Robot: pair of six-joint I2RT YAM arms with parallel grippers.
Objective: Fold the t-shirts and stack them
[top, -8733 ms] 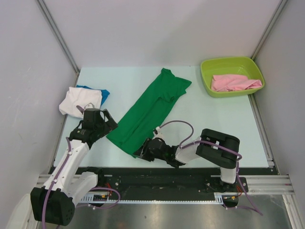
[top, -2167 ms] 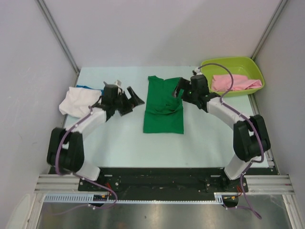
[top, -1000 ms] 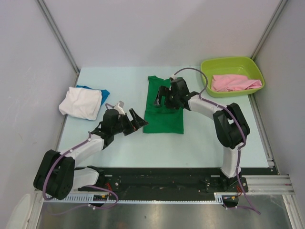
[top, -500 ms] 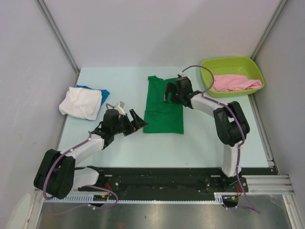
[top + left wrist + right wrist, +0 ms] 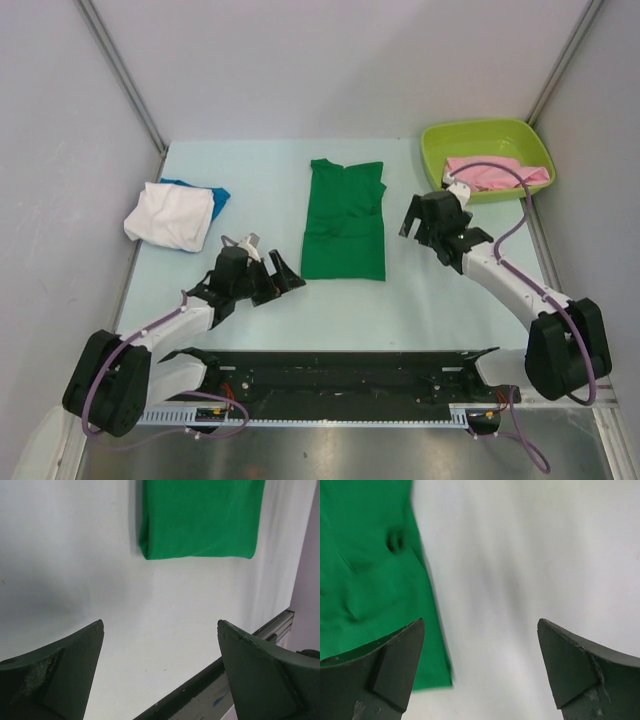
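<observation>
- The green t-shirt lies flat in the middle of the table, folded into a long narrow panel with the collar at the far end and the hem nearest the arms
- It looks light, limp cloth: it will sag and wrinkle if lifted by one point, so I'd pinch it at two corners at once, most likely the two hem corners, to carry that end up over the collar half
- The folded edges are doubled layers, so a pinch there has to catch every layer or the fold slips open
- The left gripper hovers low just beside the near left corner of the shirt, forearm stretched out from its base, jaws spread as wide as they go and holding nothing
- The right gripper sits just off the shirt's right edge about mid-length, arm reaching in from the right, jaws likewise gaping and empty
- The white t-shirt rests on a blue t-shirt at the left edge
- The pink t-shirt is bunched in the lime-green tub, not yet folded
</observation>
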